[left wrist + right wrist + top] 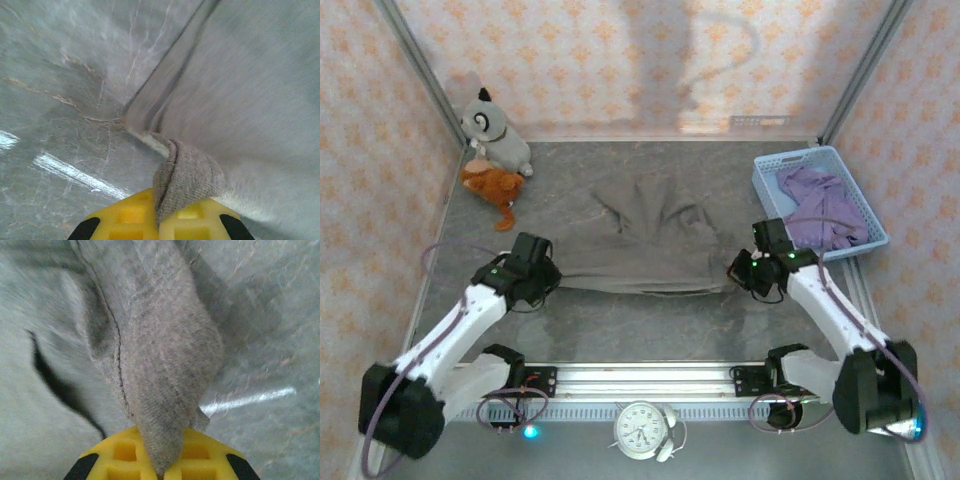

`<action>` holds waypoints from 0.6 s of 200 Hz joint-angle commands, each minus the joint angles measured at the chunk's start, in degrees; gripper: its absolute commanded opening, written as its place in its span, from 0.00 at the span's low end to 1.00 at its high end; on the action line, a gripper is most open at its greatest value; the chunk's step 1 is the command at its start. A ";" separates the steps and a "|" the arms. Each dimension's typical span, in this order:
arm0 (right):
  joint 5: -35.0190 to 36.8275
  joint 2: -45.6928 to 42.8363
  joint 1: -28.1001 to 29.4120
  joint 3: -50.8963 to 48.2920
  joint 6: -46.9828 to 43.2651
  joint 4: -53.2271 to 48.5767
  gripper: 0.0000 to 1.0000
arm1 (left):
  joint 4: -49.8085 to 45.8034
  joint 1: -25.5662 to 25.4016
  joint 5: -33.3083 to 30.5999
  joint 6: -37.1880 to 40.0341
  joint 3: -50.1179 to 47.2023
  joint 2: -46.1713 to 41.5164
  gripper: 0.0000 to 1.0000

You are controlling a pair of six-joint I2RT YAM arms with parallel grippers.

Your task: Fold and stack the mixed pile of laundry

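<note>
A taupe garment (635,235) lies spread at the middle of the table (650,330). Its near hem is pulled into a straight line, and creases fan across its far half. Up close the cloth is a fine grey-brown knit with a stitched seam.

The left end effector (552,280) is pressed together on the garment's near left corner, with cloth bunched between its yellow fingers (125,220). The right end effector (738,270) pinches the near right corner the same way.

A lavender garment (825,215) sits crumpled in a light blue basket (798,155) at the table's right edge. Two plush toys (495,150), one grey and one orange, sit in the far left corner. A white clock (642,430) stands at the near edge.

The table is dark grey with marble veining. The walls (620,50) are pink with a repeating orange motif.
</note>
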 commanded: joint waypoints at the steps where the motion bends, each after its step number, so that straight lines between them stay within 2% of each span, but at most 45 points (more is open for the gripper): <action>1: 1.77 -1.70 -0.17 2.98 1.95 3.76 0.00 | 0.64 0.95 -9.45 -2.61 2.18 -1.96 0.00; 38: 2.60 11.88 -0.21 14.23 -0.87 4.29 0.00 | 5.50 1.21 -7.56 0.55 13.01 12.01 0.00; 57: 5.49 21.68 -0.34 23.85 -2.46 4.59 0.00 | 8.53 1.87 -6.95 2.82 21.27 20.67 0.00; 70: 4.53 29.15 -0.68 32.56 -3.38 4.53 0.00 | 9.30 3.39 -4.43 5.04 29.83 27.77 0.00; 85: 3.16 38.77 -1.18 47.49 -4.82 0.47 0.00 | 6.35 5.27 -0.37 8.37 43.12 36.89 0.00; 105: 2.39 51.16 -1.44 75.13 -7.58 -11.21 0.00 | -3.71 7.25 6.01 12.72 69.29 49.81 0.00; 120: 2.73 57.03 -1.51 94.09 -8.94 -15.78 0.00 | -10.60 7.84 8.02 14.79 89.06 57.69 0.00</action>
